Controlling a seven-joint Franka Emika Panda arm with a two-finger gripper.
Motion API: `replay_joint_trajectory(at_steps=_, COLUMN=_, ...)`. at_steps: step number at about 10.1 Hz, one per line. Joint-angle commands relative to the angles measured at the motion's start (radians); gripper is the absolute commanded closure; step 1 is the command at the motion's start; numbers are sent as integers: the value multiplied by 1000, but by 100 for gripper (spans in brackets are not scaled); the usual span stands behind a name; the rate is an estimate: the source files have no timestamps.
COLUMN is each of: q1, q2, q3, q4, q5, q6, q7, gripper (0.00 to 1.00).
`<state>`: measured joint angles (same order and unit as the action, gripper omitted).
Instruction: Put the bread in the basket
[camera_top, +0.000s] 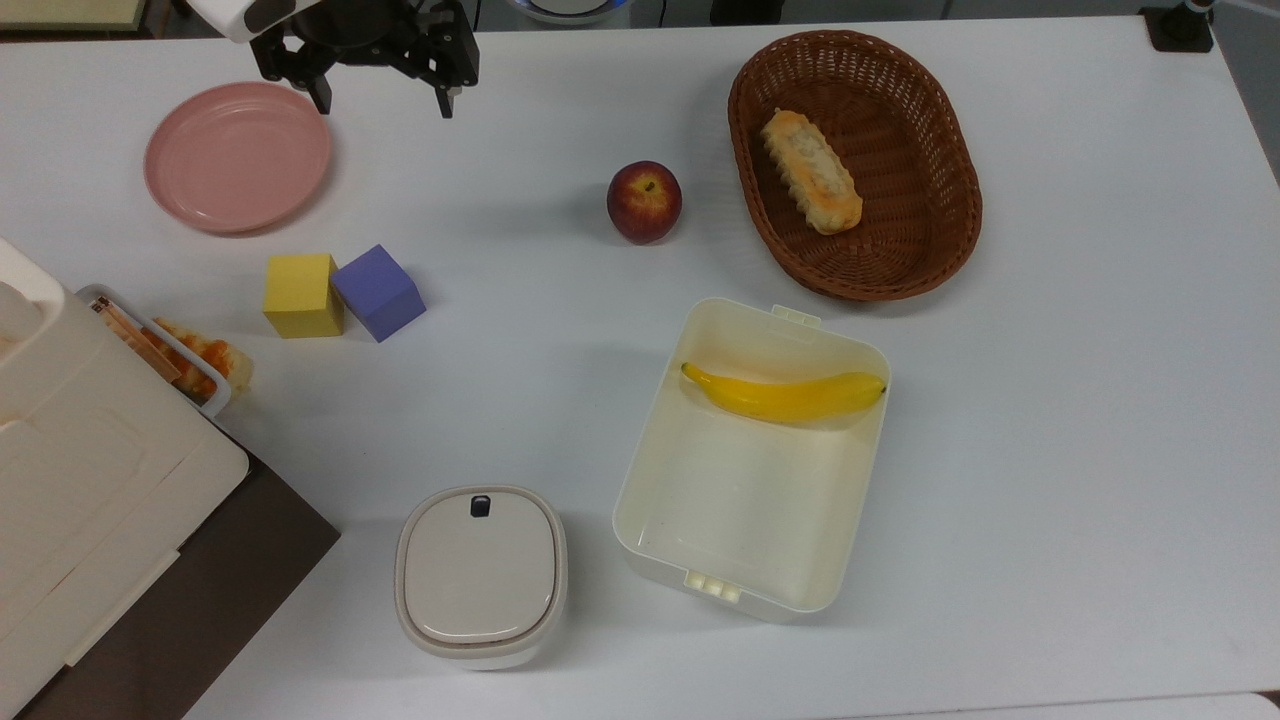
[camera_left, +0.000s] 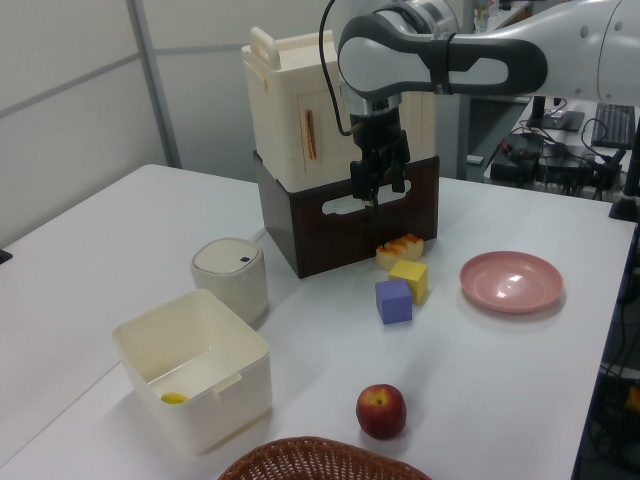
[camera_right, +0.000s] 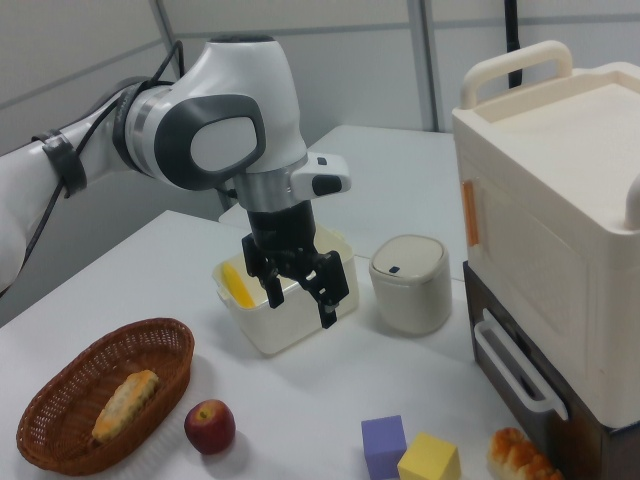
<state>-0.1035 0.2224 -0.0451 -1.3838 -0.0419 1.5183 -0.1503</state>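
The bread (camera_top: 205, 360) is a short cream roll with orange streaks. It lies on the table against the brown stand, at the top view's left, and it also appears in the left view (camera_left: 400, 247) and the right view (camera_right: 520, 457). The dark wicker basket (camera_top: 960, 240) stands at the top view's upper right, and a longer pale loaf (camera_top: 811, 171) lies inside it. My gripper (camera_top: 382, 102) hangs open and empty above the table beside the pink plate, well away from the bread. In the right view the gripper (camera_right: 300, 307) points down with its fingers spread.
Near the table's middle are a red apple (camera_top: 644, 201), a yellow cube (camera_top: 300, 294) and a purple cube (camera_top: 379, 292). A pink plate (camera_top: 238, 156) lies by the gripper. A cream plastic box (camera_top: 640, 510) holds a banana (camera_top: 785, 394). A lidded white container (camera_top: 480, 575) stands beside a cream appliance (camera_top: 90, 470).
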Motion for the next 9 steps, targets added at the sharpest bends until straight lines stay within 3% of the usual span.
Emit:
replay_joint_trajectory(at_steps=1, q1=2, q2=-20, q3=-10, q4=-15, q5=28, q6=38, q7=-61, gripper=0)
replay_joint_trajectory(at_steps=9, q1=-16, q2=-21, q3=-10, q4=-15, q5=25, q6=40, q7=-80, gripper=0)
